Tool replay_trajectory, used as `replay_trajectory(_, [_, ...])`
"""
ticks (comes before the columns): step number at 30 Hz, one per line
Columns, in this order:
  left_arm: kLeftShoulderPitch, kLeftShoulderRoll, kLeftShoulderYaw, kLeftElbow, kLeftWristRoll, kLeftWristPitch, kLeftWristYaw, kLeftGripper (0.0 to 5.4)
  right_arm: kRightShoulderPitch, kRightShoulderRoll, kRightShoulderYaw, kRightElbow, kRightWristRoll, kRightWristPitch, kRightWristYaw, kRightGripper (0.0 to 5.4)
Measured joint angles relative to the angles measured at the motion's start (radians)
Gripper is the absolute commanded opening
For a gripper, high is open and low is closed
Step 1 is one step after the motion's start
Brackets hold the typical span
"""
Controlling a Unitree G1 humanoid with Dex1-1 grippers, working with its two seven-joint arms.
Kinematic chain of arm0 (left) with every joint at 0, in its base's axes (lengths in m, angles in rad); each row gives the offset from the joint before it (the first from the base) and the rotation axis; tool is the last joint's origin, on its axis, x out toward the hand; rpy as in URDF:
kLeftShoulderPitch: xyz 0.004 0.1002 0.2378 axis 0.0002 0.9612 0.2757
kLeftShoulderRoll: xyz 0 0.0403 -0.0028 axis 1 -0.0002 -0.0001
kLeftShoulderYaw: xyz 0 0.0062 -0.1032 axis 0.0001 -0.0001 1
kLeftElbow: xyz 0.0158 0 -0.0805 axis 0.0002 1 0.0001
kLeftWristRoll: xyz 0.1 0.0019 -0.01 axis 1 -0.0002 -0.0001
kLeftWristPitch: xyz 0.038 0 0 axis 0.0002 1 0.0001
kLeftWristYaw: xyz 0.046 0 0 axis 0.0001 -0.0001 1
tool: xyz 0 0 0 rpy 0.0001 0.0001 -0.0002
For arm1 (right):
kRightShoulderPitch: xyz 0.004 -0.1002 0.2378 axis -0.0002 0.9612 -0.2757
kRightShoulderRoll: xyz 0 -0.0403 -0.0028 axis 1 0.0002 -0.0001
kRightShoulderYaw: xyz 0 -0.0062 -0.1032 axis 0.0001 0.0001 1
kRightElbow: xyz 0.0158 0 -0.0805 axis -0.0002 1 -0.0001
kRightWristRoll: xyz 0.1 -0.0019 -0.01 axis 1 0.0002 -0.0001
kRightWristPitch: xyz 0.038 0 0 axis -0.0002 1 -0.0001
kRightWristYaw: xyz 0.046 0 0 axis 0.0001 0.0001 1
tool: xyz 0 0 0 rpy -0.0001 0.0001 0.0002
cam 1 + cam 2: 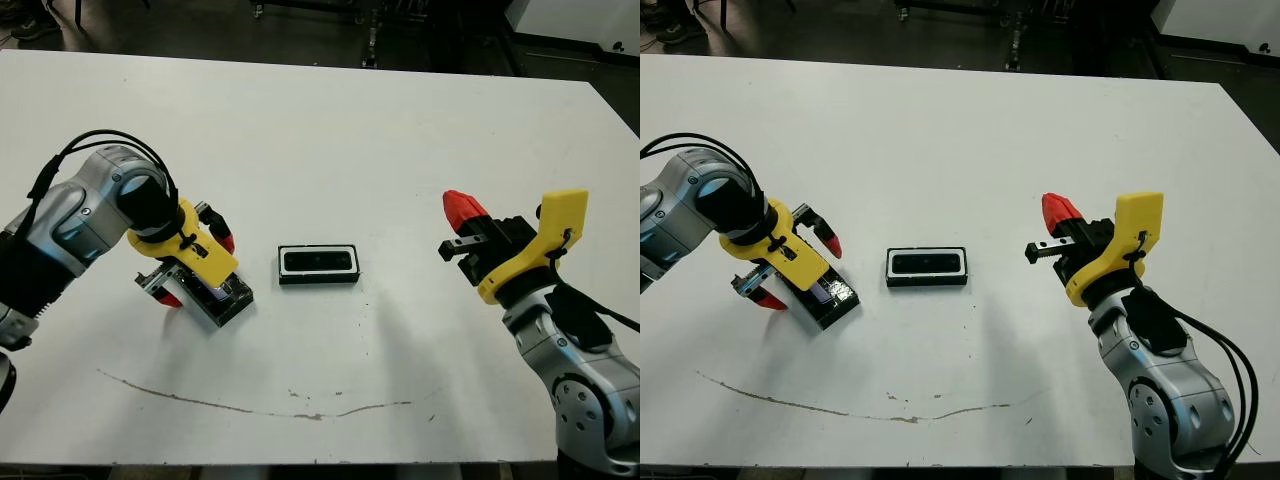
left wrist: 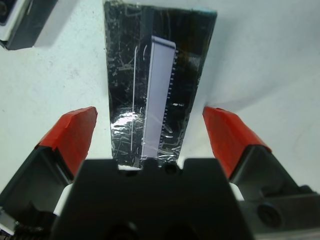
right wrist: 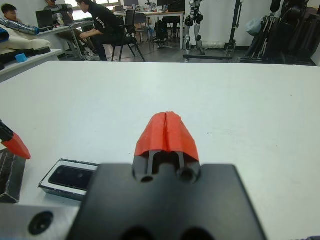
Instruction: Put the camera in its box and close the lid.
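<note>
1. The left gripper (image 2: 150, 137) is down at the table (image 1: 400, 120) with its two red-tipped fingers (image 2: 75, 132) spread wide, one on either side of the lid (image 2: 155, 85). In the left wrist view there is a white gap between each fingertip and the lid's edge, so the gripper is released and grasps nothing.
2. The lid lies flat on the table between those fingers, its glossy top bearing a pale printed bar. It runs lengthwise away from the gripper's black body.
3. The box (image 1: 319, 265) sits on the table just beyond the left gripper, toward the right arm, apart from the lid. The camera (image 1: 319, 261) already lies inside the box, a dark bar framed by the white lining. The box has no cover on it.
4. The right gripper (image 3: 166, 131) is raised above the table, well apart from the box, pointing past it toward the far side of the table. Its two red fingertips are pressed together with only a thin seam between them, clenched on nothing.
5. In the right wrist view people (image 3: 102, 22) sit at desks beyond the far edge of the table.
</note>
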Motion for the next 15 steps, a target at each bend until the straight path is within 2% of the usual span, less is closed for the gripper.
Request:
replay_trajectory(6, [0.002, -0.003, 0.013, 0.016, 0.001, -0.017, 0.02, 5.4, 0.001, 0.0, 0.0, -0.003, 0.001, 0.0, 0.0, 0.02])
replay_trajectory(15, [0.015, -0.003, 0.033, 0.034, 0.013, -0.1, 0.067, 5.4, 0.008, 0.0, 0.002, -0.014, 0.0, 0.0, 0.001, 0.02])
